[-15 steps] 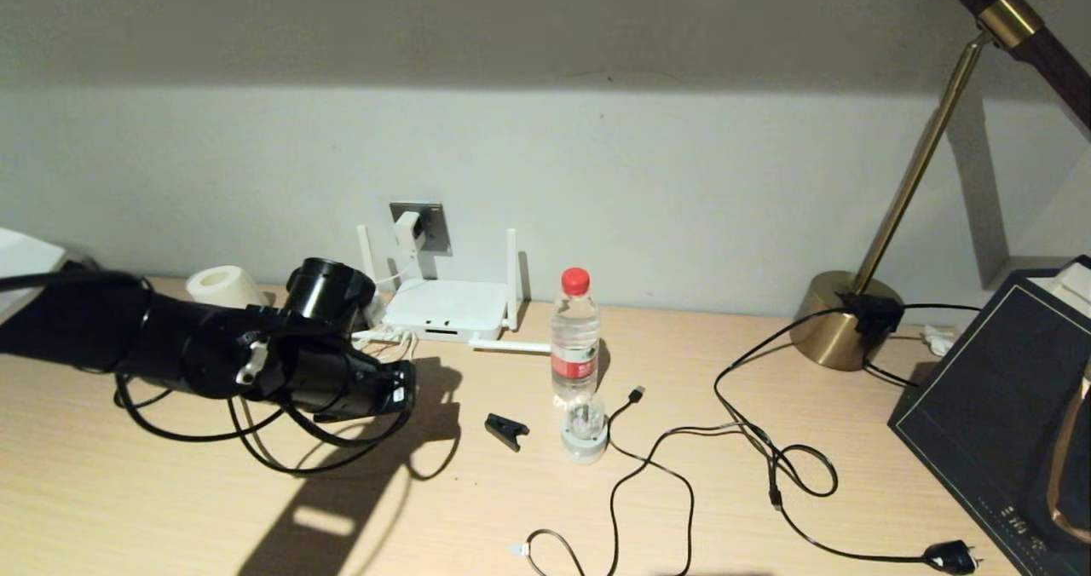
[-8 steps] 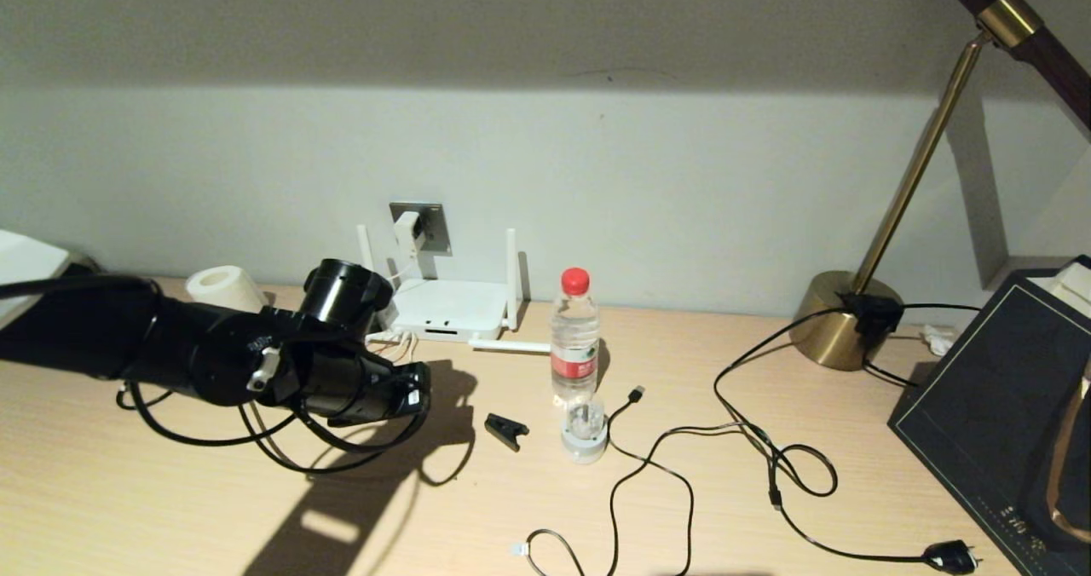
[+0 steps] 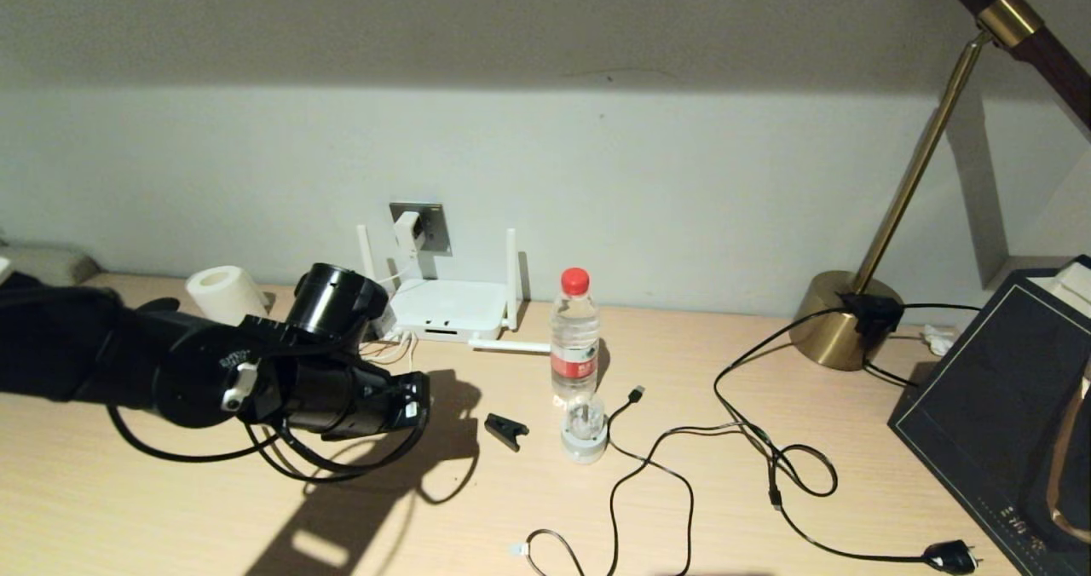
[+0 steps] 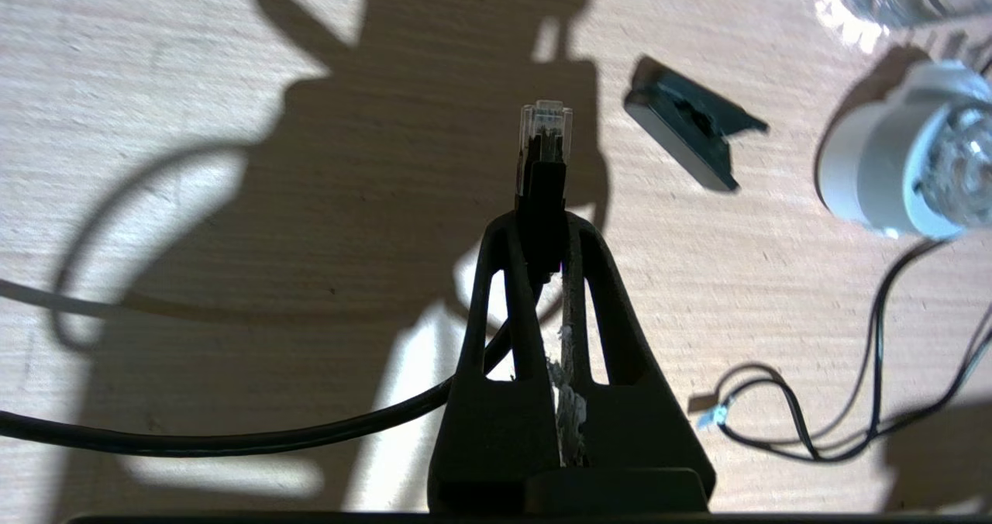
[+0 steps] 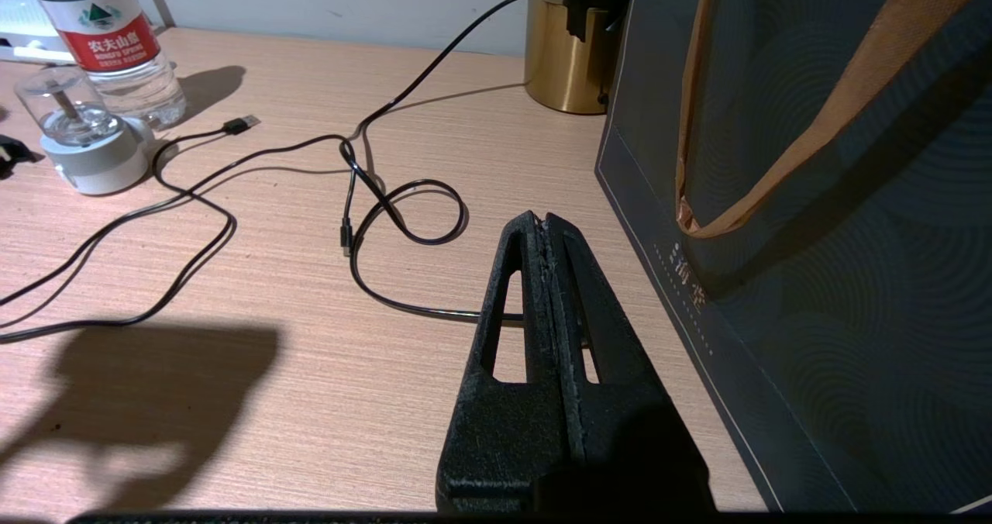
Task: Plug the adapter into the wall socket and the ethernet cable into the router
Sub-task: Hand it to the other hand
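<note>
The white adapter (image 3: 407, 233) sits in the grey wall socket (image 3: 433, 223) on the back wall. Just below it, the flat white router (image 3: 445, 308) lies on the desk with its antennas up. My left gripper (image 3: 419, 401) hovers over the desk in front of the router and to its left, shut on the ethernet cable (image 4: 232, 435). The clear-tipped connector (image 4: 545, 132) juts out past the fingertips of the left gripper (image 4: 542, 233). The black cable hangs in loops (image 3: 358, 465) under the arm. My right gripper (image 5: 545, 222) is shut on nothing, low beside the dark bag.
A water bottle (image 3: 574, 333), a small white domed device (image 3: 585, 433) and a black clip (image 3: 506, 429) stand right of my left gripper. Thin black cords (image 3: 682, 440), a brass lamp base (image 3: 844, 320) and a dark paper bag (image 3: 997, 406) fill the right side. A paper roll (image 3: 223, 290) stands at the left.
My left arm has shifted slightly right and risen a little, still holding the ethernet cable. Nothing else has moved.
</note>
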Controlling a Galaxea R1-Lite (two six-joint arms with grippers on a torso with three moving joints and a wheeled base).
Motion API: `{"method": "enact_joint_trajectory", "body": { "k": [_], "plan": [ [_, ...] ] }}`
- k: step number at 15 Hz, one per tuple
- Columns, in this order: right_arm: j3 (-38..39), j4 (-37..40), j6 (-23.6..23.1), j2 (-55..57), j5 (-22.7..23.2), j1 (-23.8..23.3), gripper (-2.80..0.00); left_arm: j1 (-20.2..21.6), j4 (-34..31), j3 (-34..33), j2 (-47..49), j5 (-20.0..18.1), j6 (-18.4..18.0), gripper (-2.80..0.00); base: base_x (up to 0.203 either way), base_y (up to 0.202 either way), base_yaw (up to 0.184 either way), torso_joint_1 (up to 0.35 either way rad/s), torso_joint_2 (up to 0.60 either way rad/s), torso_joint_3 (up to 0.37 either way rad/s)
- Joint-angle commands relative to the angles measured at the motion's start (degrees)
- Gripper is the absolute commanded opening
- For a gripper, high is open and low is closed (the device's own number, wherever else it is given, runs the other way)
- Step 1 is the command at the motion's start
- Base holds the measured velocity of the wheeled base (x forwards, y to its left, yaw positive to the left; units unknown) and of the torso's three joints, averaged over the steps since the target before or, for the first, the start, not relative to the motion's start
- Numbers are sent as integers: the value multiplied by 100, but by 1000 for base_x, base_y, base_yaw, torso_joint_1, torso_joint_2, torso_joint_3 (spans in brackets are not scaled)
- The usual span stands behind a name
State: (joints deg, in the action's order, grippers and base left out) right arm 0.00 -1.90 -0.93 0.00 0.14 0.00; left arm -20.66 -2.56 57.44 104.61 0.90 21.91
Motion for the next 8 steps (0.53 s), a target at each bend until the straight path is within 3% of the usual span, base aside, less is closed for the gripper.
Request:
{"method": "enact_joint_trajectory", "body": {
  "k": [1,8],
  "plan": [
    [53,-3,-4,0,4,0,-280,-78,1,-58,-54,-2,15,-280,0,0,0,0,0,0],
    [53,-3,-4,0,4,0,-280,-149,-8,-90,-160,15,16,-280,0,0,0,0,0,0]
  ]
}}
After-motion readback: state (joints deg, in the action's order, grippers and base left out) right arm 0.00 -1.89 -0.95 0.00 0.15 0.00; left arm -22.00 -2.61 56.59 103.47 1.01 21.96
